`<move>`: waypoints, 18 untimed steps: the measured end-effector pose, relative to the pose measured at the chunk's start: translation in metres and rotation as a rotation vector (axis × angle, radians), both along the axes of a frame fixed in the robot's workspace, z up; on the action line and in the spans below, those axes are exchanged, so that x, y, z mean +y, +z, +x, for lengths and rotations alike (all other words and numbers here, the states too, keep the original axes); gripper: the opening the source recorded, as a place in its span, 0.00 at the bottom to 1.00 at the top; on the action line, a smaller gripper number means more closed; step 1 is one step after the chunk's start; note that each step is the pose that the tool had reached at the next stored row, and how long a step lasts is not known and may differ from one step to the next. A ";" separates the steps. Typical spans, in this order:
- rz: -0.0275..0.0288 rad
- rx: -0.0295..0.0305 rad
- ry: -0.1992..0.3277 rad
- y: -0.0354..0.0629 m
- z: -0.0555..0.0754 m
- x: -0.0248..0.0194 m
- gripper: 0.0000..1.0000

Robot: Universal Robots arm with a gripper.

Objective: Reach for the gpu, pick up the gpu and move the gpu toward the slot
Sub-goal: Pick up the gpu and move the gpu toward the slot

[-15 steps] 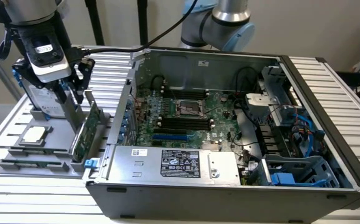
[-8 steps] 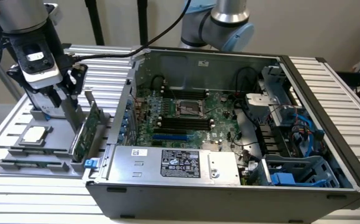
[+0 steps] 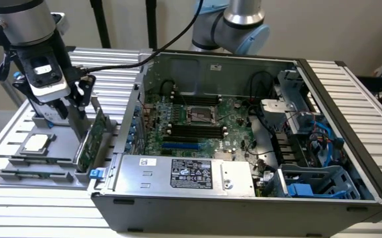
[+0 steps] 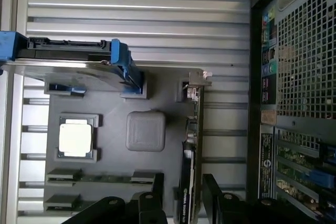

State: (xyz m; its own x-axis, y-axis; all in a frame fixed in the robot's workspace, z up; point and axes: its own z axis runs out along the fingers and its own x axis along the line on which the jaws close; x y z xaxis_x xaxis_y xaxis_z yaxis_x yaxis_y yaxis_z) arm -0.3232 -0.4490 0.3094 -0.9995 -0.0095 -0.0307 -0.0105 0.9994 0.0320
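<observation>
Presently the black two-fingered gripper (image 4: 184, 199) hangs low over the gpu (image 3: 93, 133), a thin flat green circuit-board card with a silver metal end bracket (image 4: 196, 77). The gpu stands on its long edge in a grey moulded plastic tray (image 3: 26, 171).

In the wrist view the jaws stand apart, one dark finger (image 4: 157, 195) on each side of the card's near end. A clear gap shows on one side. Whether the other finger touches the board cannot be told, and nothing is clamped.

In the exterior view the tray lies on a ribbed aluminium table (image 3: 38, 218), at about nine o'clock from the open dark-grey computer case (image 3: 244, 210) and just beside its wall. A small square silver processor chip (image 3: 34, 143) sits in the tray at about nine o'clock from the card. A silver boxy hard drive with blue clips (image 4: 63, 65) rests at the tray's far end. Inside the case a green motherboard (image 3: 234, 116) lies flat.
</observation>
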 end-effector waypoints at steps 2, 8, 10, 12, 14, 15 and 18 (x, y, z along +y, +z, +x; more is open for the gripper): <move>0.0000 0.0000 0.000 -0.0036 0.002 -0.0001 0.42; -0.0006 -0.0029 -0.006 -0.0145 0.005 -0.0008 0.42; -0.0015 -0.0046 -0.009 -0.0180 0.005 -0.0010 0.42; -0.0032 -0.0071 -0.012 -0.0214 0.005 -0.0011 0.42; -0.0061 -0.0100 -0.016 -0.0243 0.005 -0.0011 0.42; -0.0077 -0.0119 -0.019 -0.0256 0.005 -0.0012 0.42; -0.0142 -0.0176 -0.026 -0.0294 0.005 -0.0013 0.42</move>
State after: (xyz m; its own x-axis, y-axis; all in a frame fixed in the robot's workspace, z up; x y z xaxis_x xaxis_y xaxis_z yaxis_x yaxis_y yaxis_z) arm -0.3185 -0.4503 0.2799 -0.9987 0.0154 -0.0483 0.0146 0.9997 0.0179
